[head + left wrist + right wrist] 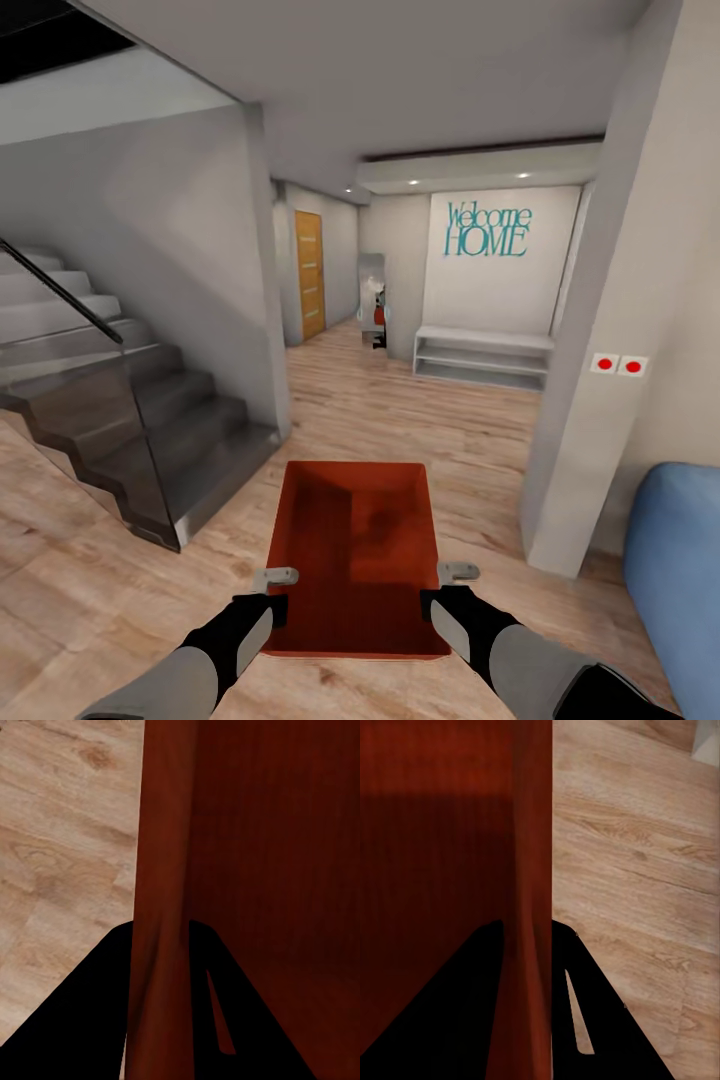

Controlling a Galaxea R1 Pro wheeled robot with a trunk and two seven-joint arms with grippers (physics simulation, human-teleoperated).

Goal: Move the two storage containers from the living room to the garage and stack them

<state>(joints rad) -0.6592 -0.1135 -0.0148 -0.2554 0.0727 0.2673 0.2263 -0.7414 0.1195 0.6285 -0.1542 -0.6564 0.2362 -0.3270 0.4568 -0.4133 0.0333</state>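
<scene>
A: So, where was the orange-red rectangular plastic storage container [355, 555] at this frame?

B: Held off the light wood plank floor [90, 560], in front of the robot and between both arms, open top up, inside empty. Long axis pointed ahead toward the hallway.

A: Grippers?

B: The left gripper [274, 578] was clamped on the container's left wall near the close end. The left wrist view showed the wall's rim [161, 870] running between the two black fingers [82, 1020], one inside and one outside. The right gripper [457, 573] gripped the right wall the same way; the right wrist view showed that rim [534, 870] between its fingers [607, 1020].

A: Surroundings?

B: Dark grey staircase [150, 400] with a glass balustrade at left. White wall with teal "Welcome HOME" lettering [487, 230] ahead, a low white shelf bench [483, 357] under it. Wooden door [310, 273] down the hall, left of that. Two red-dotted wall switches [618, 365] on the pillar at right, a blue upholstered piece [675, 570] at the right edge.
</scene>
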